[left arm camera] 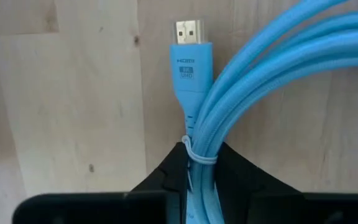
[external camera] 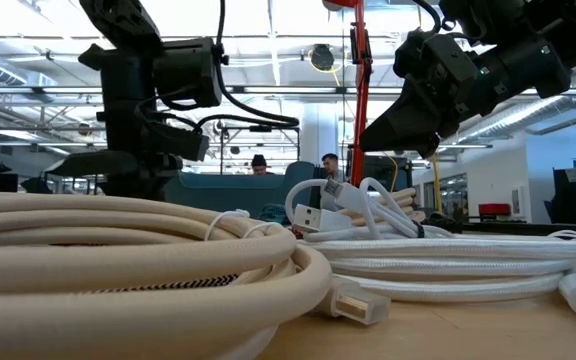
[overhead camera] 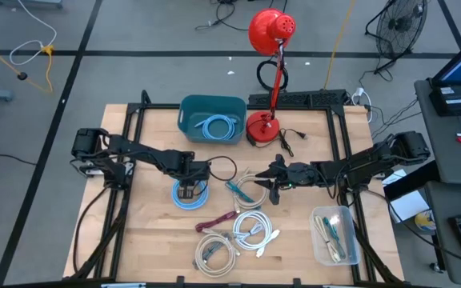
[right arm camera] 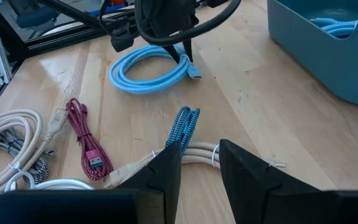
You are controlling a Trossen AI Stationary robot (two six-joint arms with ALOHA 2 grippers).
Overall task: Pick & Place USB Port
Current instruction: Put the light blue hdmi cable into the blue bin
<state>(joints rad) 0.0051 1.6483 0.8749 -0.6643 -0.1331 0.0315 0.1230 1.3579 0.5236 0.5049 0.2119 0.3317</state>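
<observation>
A light blue HDMI cable coil (overhead camera: 190, 195) lies on the table left of centre, its plug (left arm camera: 188, 43) flat on the wood. My left gripper (overhead camera: 186, 190) stands over it, shut on the bundle. My right gripper (overhead camera: 273, 184) hovers open at the table's middle, above a white coil (right arm camera: 197, 152) and a blue-white braided cable (right arm camera: 183, 126). In the low view it hangs clear above the cables (external camera: 393, 125). A teal bin (overhead camera: 211, 104) at the far side holds another blue cable (overhead camera: 217, 126). My left gripper pinches the blue coil's gathered strands (left arm camera: 199, 146) between its two fingers, right at the thin tie just behind the plug. The fingers come from above, pointing down, and lie across the strands. The coil (right arm camera: 148, 68) rests flat on the table.
Near the front lie cream and white cable coils (overhead camera: 234, 236) and a dark red cable (overhead camera: 214, 220). A clear box (overhead camera: 334, 234) with cables sits at the near right. A red desk lamp (overhead camera: 266, 120) stands right of the bin. Black frame rails border the table.
</observation>
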